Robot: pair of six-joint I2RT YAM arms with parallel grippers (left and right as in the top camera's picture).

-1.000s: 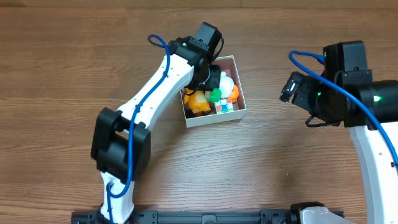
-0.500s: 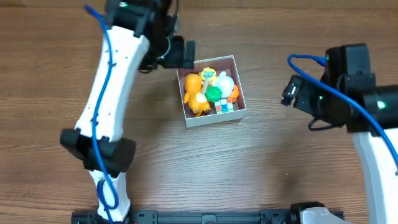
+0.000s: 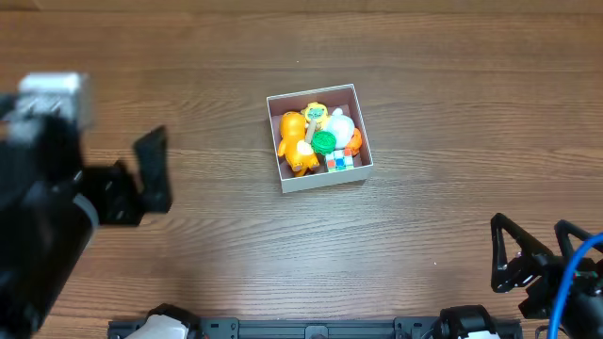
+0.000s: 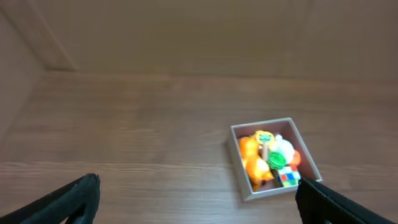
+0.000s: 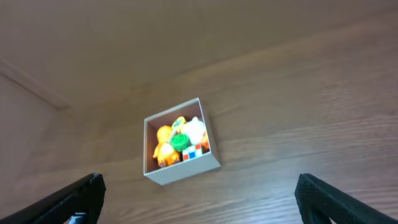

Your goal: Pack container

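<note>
1. The container (image 3: 329, 179) sits on the wooden table (image 3: 452, 85), slightly above the middle of the overhead view. It is packed with an orange figure (image 3: 294, 141), a green round piece (image 3: 324, 142), a white toy (image 3: 341, 123) and a small coloured cube (image 3: 339, 161).
2. The left gripper (image 4: 199, 200) is well apart at the table's left side, with its jaws spread wide and nothing between them.
3. The right gripper (image 5: 202, 199) — near the lower right corner — is likewise spread wide, holding nothing.
</note>
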